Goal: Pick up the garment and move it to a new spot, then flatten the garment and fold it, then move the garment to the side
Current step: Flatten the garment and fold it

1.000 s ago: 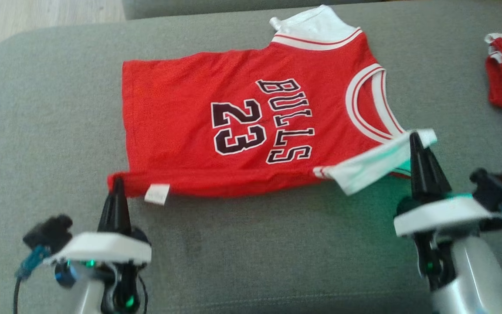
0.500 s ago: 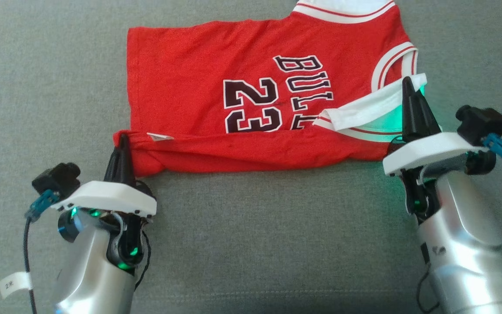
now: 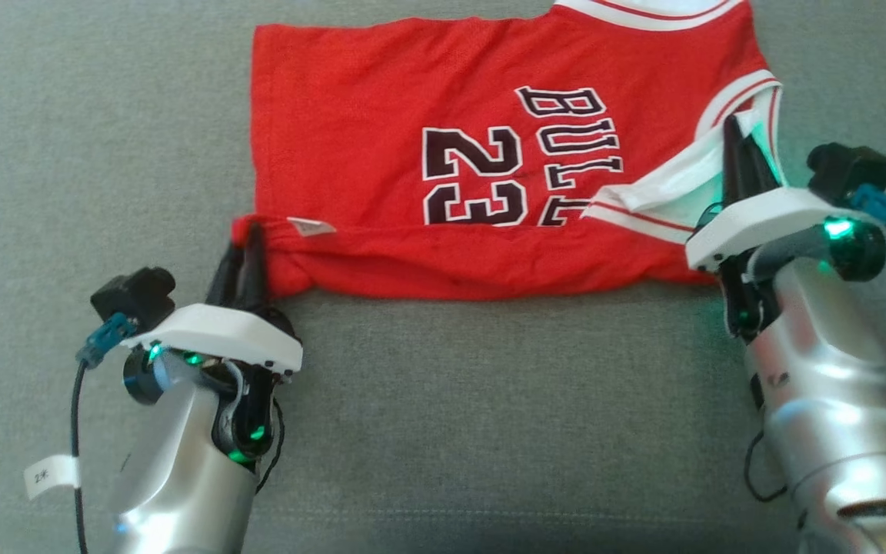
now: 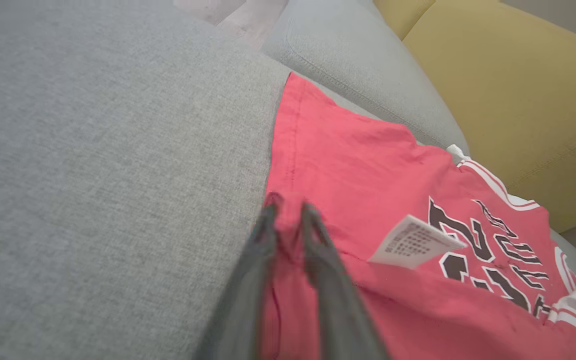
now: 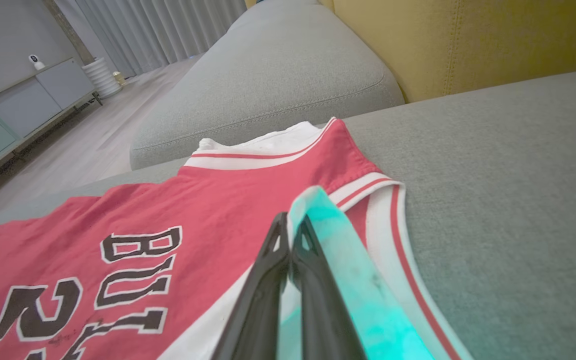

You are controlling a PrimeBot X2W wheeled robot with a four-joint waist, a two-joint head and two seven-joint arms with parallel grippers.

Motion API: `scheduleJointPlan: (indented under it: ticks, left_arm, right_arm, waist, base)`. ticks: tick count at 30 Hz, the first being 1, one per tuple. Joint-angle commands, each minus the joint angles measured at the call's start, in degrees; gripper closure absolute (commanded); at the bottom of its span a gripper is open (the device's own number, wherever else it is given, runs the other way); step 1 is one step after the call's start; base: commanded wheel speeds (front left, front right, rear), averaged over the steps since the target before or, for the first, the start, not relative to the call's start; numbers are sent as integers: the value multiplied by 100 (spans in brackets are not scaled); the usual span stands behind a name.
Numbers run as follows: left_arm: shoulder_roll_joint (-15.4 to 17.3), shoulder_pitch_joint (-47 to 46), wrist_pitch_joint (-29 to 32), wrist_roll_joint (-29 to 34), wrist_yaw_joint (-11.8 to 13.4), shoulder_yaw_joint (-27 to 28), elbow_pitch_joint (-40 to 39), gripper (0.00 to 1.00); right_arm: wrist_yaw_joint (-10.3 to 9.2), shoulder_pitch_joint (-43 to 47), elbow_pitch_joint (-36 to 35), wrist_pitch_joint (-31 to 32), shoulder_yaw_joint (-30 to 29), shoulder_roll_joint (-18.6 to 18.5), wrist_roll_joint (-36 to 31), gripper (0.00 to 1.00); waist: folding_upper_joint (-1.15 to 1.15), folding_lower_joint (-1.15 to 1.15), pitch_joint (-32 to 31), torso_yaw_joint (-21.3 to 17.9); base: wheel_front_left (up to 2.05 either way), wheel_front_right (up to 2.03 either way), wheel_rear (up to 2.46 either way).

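Found red jersey (image 3: 381, 115) with white trim and dark "BULLS 23" print lying front-up on grey sofa seat (image 3: 489, 431), hem toward the robot's left, neck toward its right. Noted near long edge doubled over onto the front, covering the lower part of the lettering. Recorded white label (image 3: 312, 226) exposed on that fold, close to the hem corner.

Observed left claw (image 3: 241, 250) at the near hem corner, fingers slightly spread, red cloth bunched between them. Observed right claw (image 3: 735, 135) with fingers pressed together, pinching the white armhole band; noted that band raised off the seat and tinted green by the wrist light. Logged both silver forearms resting low over the seat, well apart, one at each end of the fold.

Seen from the right wrist: second grey cushion (image 5: 278, 75) beyond the jersey, yellow backrest (image 5: 468, 40) beside it, then wood floor (image 5: 93, 150), pale cabinet (image 5: 18, 110) and curtains (image 5: 168, 25) farther off.
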Motion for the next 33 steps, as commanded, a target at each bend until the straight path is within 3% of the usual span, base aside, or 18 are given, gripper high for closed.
scheduleJointPlan:
  ticks: [1,8,9,10,11,12,21,33]
  left_arm:
    - [84,-118,-69,50,-37,123,-204,0]
    - [80,182,-75,150,-26,-75,-677,0]
    - [80,250,-75,164,-21,-96,-753,0]
    - [80,320,-75,175,-15,-110,-826,0]
    - [80,390,-75,192,-3,-125,-893,0]
    - [84,459,-75,207,10,-135,-963,0]
    - [235,1074,98,221,154,-197,-1512,0]
    - [497,1874,805,-158,469,7,-1964,0]
  right_arm:
    - [37,-188,-101,-86,72,9,-47,100]
    - [37,-603,669,-139,-560,-105,-431,100]
    - [37,-645,745,-143,-638,-107,-484,81]
    - [37,-681,820,-146,-724,-105,-528,56]
    - [37,-713,879,-148,-788,-100,-578,16]
    - [37,-741,913,-150,-839,-92,-623,0]
    - [37,-705,416,-153,-1110,5,-798,0]
    - [37,266,-599,-154,-234,36,-375,0]
  waist:
    - [0,0,-1,40]
    - [0,0,-34,233]
    - [0,0,-39,245]
    - [0,0,-44,255]
    - [0,0,-51,262]
    - [0,0,-60,266]
    - [0,0,-213,113]
    - [0,0,-628,-258]
  base:
    - [0,0,0]
    - [0,0,0]
    - [0,0,0]
    - [0,0,0]
    - [0,0,0]
    - [0,0,0]
    - [0,0,0]
    - [0,0,0]
